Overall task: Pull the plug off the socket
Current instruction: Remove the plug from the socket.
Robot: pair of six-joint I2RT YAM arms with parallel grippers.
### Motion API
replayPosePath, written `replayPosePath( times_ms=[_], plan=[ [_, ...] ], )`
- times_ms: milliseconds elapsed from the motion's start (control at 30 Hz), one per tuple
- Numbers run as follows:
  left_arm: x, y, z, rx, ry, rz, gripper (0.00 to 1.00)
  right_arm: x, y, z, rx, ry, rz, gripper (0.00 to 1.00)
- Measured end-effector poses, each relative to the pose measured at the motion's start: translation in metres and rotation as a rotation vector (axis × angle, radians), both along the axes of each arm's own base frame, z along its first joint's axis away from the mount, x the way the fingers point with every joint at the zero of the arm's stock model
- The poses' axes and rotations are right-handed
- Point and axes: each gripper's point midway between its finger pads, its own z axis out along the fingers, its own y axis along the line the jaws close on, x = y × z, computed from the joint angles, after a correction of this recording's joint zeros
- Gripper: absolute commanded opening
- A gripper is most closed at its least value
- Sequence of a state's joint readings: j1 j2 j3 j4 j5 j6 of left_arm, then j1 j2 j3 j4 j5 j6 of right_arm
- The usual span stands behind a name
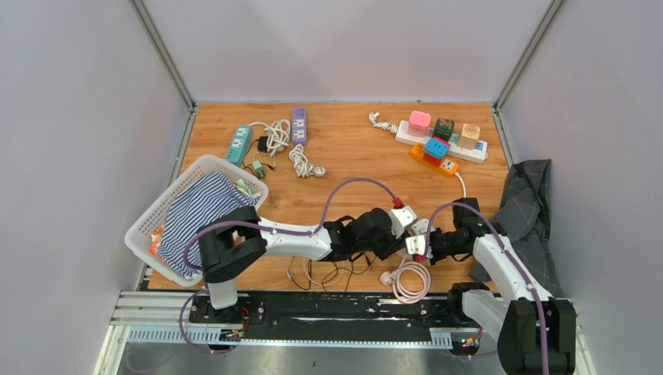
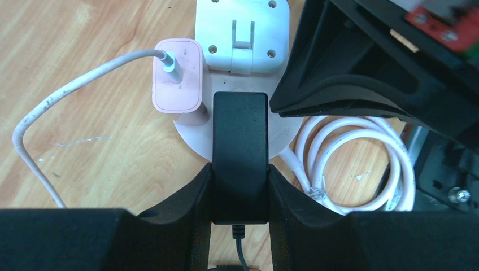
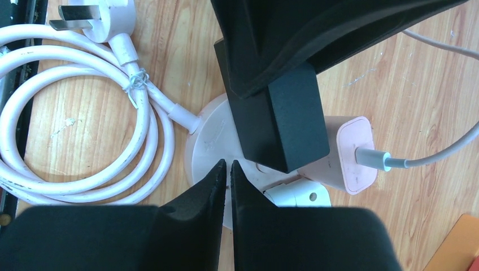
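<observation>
A round white socket (image 2: 193, 137) lies on the wooden table, also in the right wrist view (image 3: 210, 135). A black plug (image 2: 239, 141) stands in it, next to a pink charger (image 2: 177, 76) and a white adapter (image 2: 243, 34). My left gripper (image 2: 239, 175) is shut on the black plug, one finger on each side. My right gripper (image 3: 228, 165) is shut and empty, its tips resting on the socket's top beside the black plug (image 3: 288, 121). In the top view the two grippers (image 1: 406, 223) (image 1: 419, 244) meet at the table's near right and hide the socket.
The socket's coiled white cable (image 3: 85, 113) with its own wall plug (image 3: 96, 17) lies beside it. A white basket (image 1: 152, 209) of striped cloth stands at the left. Power strips (image 1: 442, 144) (image 1: 239, 143) (image 1: 299, 123) lie at the back. A dark cloth (image 1: 532, 211) hangs at the right edge.
</observation>
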State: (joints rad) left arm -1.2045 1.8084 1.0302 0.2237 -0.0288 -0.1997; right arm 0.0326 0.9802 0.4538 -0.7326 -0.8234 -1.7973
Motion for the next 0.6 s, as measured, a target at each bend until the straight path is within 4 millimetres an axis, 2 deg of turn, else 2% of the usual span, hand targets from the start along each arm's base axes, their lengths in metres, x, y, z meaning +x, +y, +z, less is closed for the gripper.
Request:
replayPosePath(
  times_ms=[233, 600],
  plan=[
    [-0.0051, 0.0019, 0.0010, 0.055, -0.134, -0.016, 0.00, -0.0009, 0.0012, 0.0005, 0.007, 0.010, 0.001, 0.10],
    [-0.0022, 0.0015, 0.0014, -0.019, 0.045, 0.025, 0.00, -0.0005, 0.0018, 0.0001, 0.010, 0.013, 0.000, 0.10]
  ],
)
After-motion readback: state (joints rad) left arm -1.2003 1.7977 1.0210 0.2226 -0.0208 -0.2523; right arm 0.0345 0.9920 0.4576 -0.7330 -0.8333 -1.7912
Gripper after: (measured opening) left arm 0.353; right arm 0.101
